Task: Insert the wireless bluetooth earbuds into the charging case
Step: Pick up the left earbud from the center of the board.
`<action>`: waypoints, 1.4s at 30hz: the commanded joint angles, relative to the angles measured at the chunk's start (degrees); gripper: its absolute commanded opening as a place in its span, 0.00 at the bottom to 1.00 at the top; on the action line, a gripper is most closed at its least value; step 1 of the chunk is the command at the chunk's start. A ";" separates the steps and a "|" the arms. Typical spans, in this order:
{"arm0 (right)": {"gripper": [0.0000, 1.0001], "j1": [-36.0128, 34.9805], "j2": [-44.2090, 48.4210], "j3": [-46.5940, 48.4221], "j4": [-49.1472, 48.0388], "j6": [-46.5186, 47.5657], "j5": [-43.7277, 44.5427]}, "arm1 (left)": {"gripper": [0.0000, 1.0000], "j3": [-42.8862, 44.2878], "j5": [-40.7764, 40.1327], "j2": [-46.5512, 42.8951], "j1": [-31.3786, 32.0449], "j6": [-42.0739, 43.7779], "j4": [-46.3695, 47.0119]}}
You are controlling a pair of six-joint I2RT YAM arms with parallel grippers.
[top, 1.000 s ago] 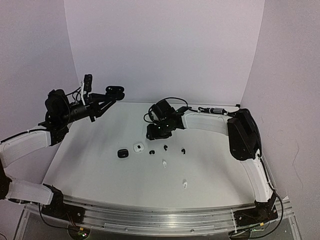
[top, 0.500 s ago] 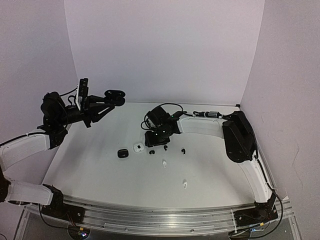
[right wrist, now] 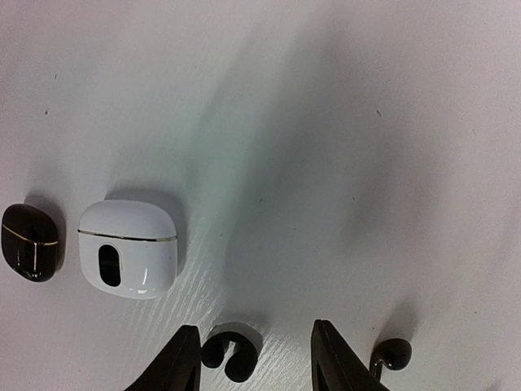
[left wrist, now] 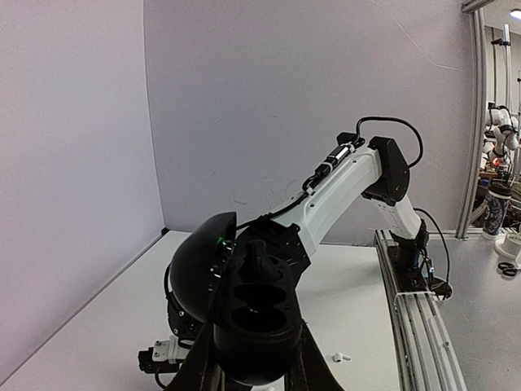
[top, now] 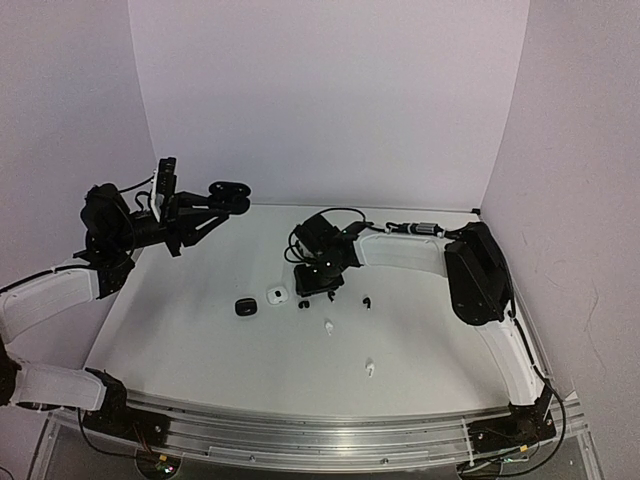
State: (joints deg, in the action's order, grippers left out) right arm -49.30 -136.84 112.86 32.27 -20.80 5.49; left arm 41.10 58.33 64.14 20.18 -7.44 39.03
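Risks flicking black earbud aside on closing part-open right gripper off-centre; holds open case clamped in left gripper

Top looks down from behind — left wrist across toward right arm, right wrist close above table.

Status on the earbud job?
Left fingers shut on open case, held aloft. Right fingers open, black earbud between them. Nothing blocking.
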 commanded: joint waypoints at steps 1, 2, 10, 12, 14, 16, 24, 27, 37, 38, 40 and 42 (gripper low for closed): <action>0.43 -0.41 -1.46 2.76 2.28 0.97 0.07 | 0.00 0.58 -0.72 -1.65 -0.32 0.30 1.02; 0.41 -0.37 -1.67 3.00 2.58 0.95 0.06 | 0.00 0.53 -0.89 -1.75 -0.32 0.25 1.05; 0.34 -0.59 -1.69 2.23 3.85 1.26 -0.53 | 0.00 0.58 -1.82 -2.04 -0.31 0.65 0.15; 0.33 -0.69 -1.95 1.94 4.00 1.39 -0.65 | 0.00 0.64 -1.93 -1.91 -0.32 0.63 0.18; 0.33 -0.76 -2.31 2.37 4.03 1.34 -0.55 | 0.00 0.73 -1.99 -1.85 -0.32 0.57 0.18; 0.31 -0.76 -2.95 3.23 4.06 1.31 -0.44 | 0.00 0.88 -2.06 -1.81 -0.32 0.50 0.18; 0.27 -0.80 -3.68 3.21 4.50 1.57 0.40 | 0.00 1.39 -2.23 -1.82 -0.32 0.75 -0.72; 0.27 -0.94 -2.52 1.78 4.55 1.50 0.25 | 0.00 1.51 -2.31 -1.61 -0.30 0.84 -0.86; 0.21 -2.71 2.97 -2.83 4.64 0.62 0.99 | 0.00 1.90 -2.50 -1.16 -0.32 1.54 -1.66; 0.21 -2.85 3.51 -3.38 4.64 0.50 1.05 | 0.00 1.93 -2.51 -1.14 -0.32 1.59 -1.72; 0.19 -3.05 4.44 -4.45 4.64 0.24 1.04 | 0.00 1.91 -2.50 -1.08 -0.34 1.69 -1.81; 0.18 -3.18 5.13 -5.40 4.60 0.14 0.71 | 0.00 1.95 -2.51 -1.04 -0.32 1.78 -1.83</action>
State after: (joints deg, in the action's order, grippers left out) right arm -51.57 -136.20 109.57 34.10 -19.87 6.26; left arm 41.10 56.70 63.59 20.18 -6.80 36.90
